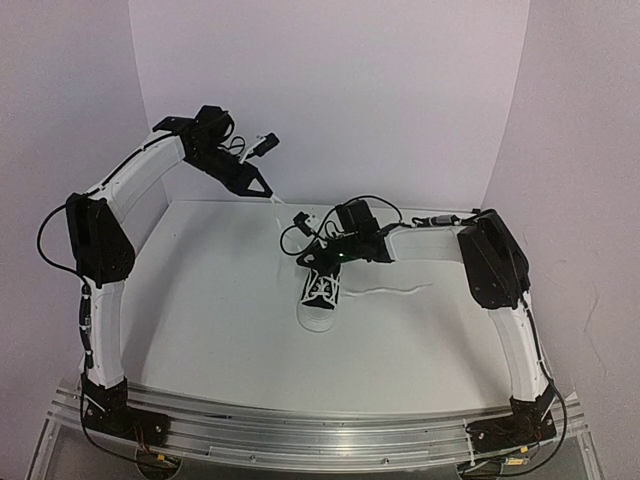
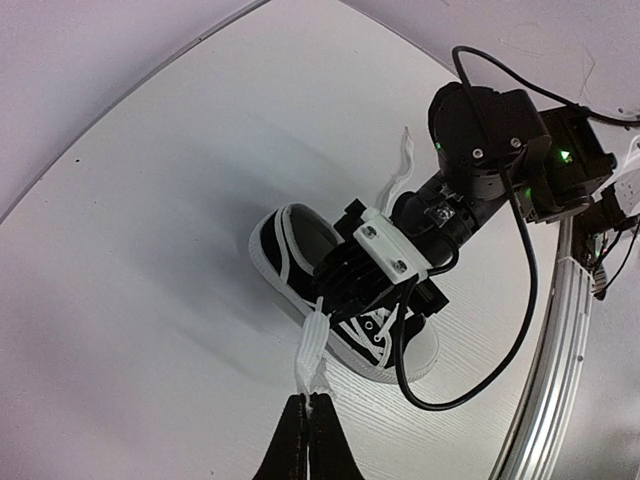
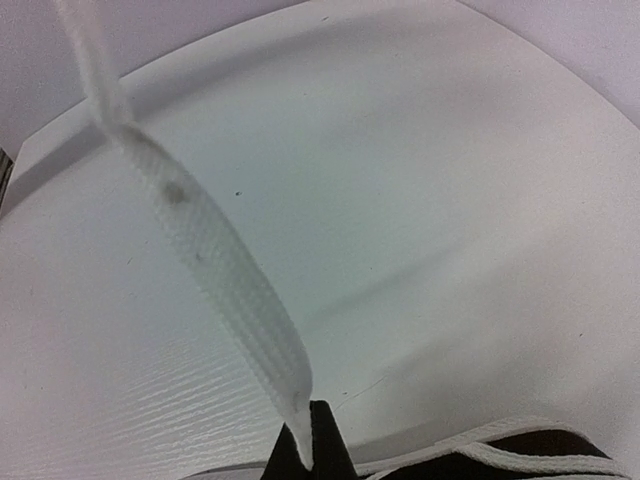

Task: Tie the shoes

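Note:
A small black sneaker point(image 1: 320, 292) with a white toe cap stands mid-table, toe toward the near edge. My left gripper point(image 1: 269, 192) is raised behind and left of it, shut on one white lace point(image 1: 285, 215) that runs taut down to the shoe. In the left wrist view the closed fingertips point(image 2: 308, 400) pinch that lace point(image 2: 313, 340) above the shoe point(image 2: 290, 250). My right gripper point(image 1: 317, 258) sits low over the shoe's opening. In the right wrist view it point(image 3: 308, 428) is shut on a lace point(image 3: 225, 270) that rises up and left. The shoe's collar point(image 3: 520, 462) shows at the bottom right.
A second lace end point(image 1: 395, 292) lies loose on the white table point(image 1: 200, 320) to the right of the shoe. The right arm's cable point(image 2: 525, 300) loops near the toe. The table's metal rail point(image 1: 320, 425) runs along the near edge.

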Motion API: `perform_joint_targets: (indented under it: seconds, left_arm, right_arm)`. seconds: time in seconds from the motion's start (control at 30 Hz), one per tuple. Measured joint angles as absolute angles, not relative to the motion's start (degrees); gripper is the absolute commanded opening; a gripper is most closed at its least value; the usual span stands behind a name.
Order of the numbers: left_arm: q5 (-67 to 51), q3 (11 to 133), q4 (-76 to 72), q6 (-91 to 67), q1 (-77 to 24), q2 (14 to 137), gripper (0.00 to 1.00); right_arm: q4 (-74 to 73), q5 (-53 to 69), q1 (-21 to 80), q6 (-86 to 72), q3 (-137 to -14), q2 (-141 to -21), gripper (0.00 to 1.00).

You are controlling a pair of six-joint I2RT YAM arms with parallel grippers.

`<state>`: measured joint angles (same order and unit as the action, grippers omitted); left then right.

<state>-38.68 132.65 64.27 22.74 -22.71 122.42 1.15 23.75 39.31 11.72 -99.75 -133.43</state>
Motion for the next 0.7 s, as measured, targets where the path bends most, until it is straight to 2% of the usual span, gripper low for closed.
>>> perform_joint_targets:
  seconds: [0.03,0.17,0.2,0.27,0.37,0.47,0.53,0.57,0.6,0.7]
  left_arm:
    - [-38.31,131.06,63.79,23.21,-22.6,121.81,0.04]
    - [-36.12,117.9,61.13,28.15,-21.99,117.43,0.65]
    - [-35.77,113.75,60.65,30.32,-21.8,116.47,0.75]
    - [-35.76,103.84,58.98,35.15,-21.44,115.08,0.84]
    - [-36.3,94.57,57.4,42.84,-21.26,115.04,0.87]
    - [-37.89,89.27,57.11,51.81,-21.06,115.04,0.82]
    - [-39.59,88.65,55.23,56.21,-21.04,115.04,0.74]
    - [-40.78,88.67,53.49,57.51,-21.02,115.04,0.65]
    - [-42.55,88.83,51.23,58.1,-20.99,115.04,0.61]
    - [-48.02,89.23,42.18,55.49,-21.13,115.11,0.47]
  right_arm:
    - [1.74,23.52,39.31,11.41,-99.44,-133.41,0.0]
    - [3.7,22.7,39.29,10.55,-95.81,-132.27,0.0]
    - [3.83,22.65,39.29,10.42,-94.68,-131.8,0.0]
    - [3.93,22.71,39.29,10.38,-93.17,-130.95,0.0]
    - [5.04,23.11,39.27,10.16,-92.07,-130.04,0.0]
    - [6.75,24.06,39.15,9.77,-91.85,-129.62,0.0]
    - [7.49,24.43,39.13,9.6,-91.81,-129.52,0.0]
    - [7.9,24.48,39.13,9.57,-91.73,-129.43,0.0]
    - [8.2,24.51,39.11,9.56,-91.55,-129.3,0.0]
    - [9.74,24.64,38.81,9.47,-90.3,-128.57,0.0]
